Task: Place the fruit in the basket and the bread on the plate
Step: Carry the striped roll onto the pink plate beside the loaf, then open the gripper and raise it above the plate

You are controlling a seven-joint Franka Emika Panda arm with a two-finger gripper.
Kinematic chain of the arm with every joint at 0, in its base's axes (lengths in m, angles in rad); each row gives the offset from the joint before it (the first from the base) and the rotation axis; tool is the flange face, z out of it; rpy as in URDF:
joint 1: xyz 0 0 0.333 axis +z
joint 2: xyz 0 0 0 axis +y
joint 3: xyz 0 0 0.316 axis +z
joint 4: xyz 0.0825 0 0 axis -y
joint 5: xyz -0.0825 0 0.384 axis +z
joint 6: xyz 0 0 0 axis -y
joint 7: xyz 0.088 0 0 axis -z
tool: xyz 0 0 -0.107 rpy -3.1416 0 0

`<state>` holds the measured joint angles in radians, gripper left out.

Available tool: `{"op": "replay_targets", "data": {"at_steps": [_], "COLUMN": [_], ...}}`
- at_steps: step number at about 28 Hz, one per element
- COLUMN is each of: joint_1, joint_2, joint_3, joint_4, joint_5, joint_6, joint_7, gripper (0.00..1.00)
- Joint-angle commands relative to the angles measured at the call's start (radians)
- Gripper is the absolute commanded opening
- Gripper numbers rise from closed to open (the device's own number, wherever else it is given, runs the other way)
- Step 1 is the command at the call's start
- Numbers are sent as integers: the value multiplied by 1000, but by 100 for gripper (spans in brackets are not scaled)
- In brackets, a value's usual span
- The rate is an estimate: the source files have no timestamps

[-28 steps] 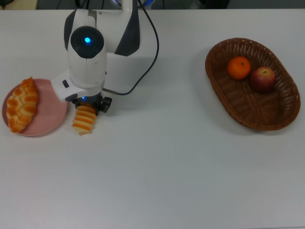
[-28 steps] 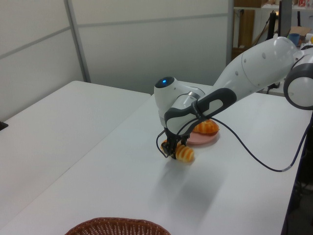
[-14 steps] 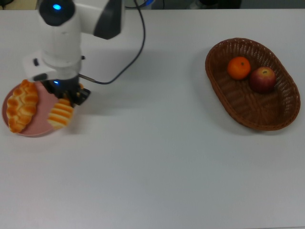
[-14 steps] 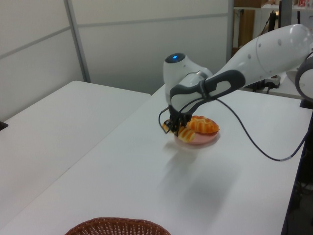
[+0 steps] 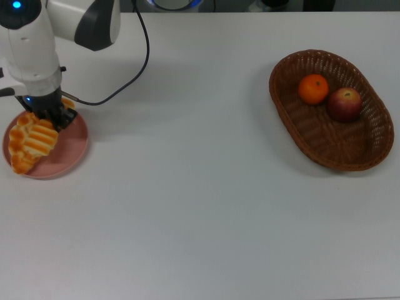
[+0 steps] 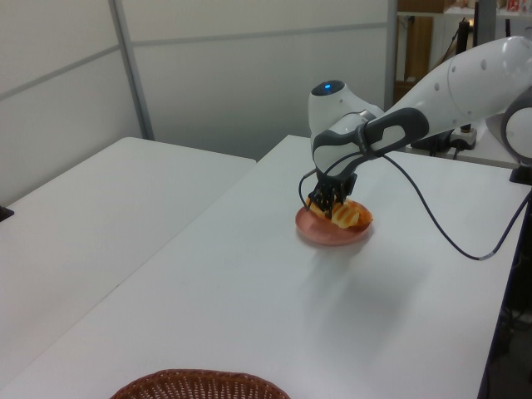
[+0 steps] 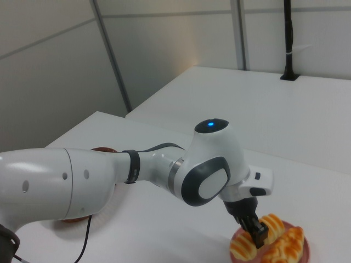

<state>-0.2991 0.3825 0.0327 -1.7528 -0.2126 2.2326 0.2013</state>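
Over the pink plate (image 5: 67,152) at the top view's left edge, my gripper (image 5: 49,120) is closed on the striped roll (image 5: 39,140), pinching it around the middle so it sticks out on both sides of my fingers. The roll sits above the plate, just beside the braided loaf (image 5: 19,150), perhaps touching it; I cannot tell whether it already rests on the plate.

I judge the roll light and probably soft. Its ridges give my fingers something to bite on, so it should not slip, though a hard squeeze could dent it. A hold across the narrow width suits it best. Held around the middle as it is, it may tip or roll against the loaf when I let go.

The top view alone shows the far side of the job: the apple (image 5: 344,104) and the mandarin (image 5: 312,89) both lie in the basket (image 5: 372,150), well apart from me on the top view's right. The left view catches only the basket's rim, and the right view misses the fruit altogether. The right view shows my gripper close up, standing across the roll's middle.
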Motion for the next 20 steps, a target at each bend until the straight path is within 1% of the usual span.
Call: {"op": "replay_targets", "data": {"at_steps": [1, 5, 9, 17, 20], "joint_1": [0, -2, -18, -18, -14], "joint_2": [4, 6, 3, -2, -17], "joint_3": [6, 4, 6, 4, 6], "joint_4": [-1, -1, -1, -1, -1], "joint_5": [7, 6, 7, 10, 10], "joint_6": [15, 15, 15, 10, 3], "joint_7": [-42, -65, -86, -109, -106], "gripper": [100, 100, 100, 100, 100]}}
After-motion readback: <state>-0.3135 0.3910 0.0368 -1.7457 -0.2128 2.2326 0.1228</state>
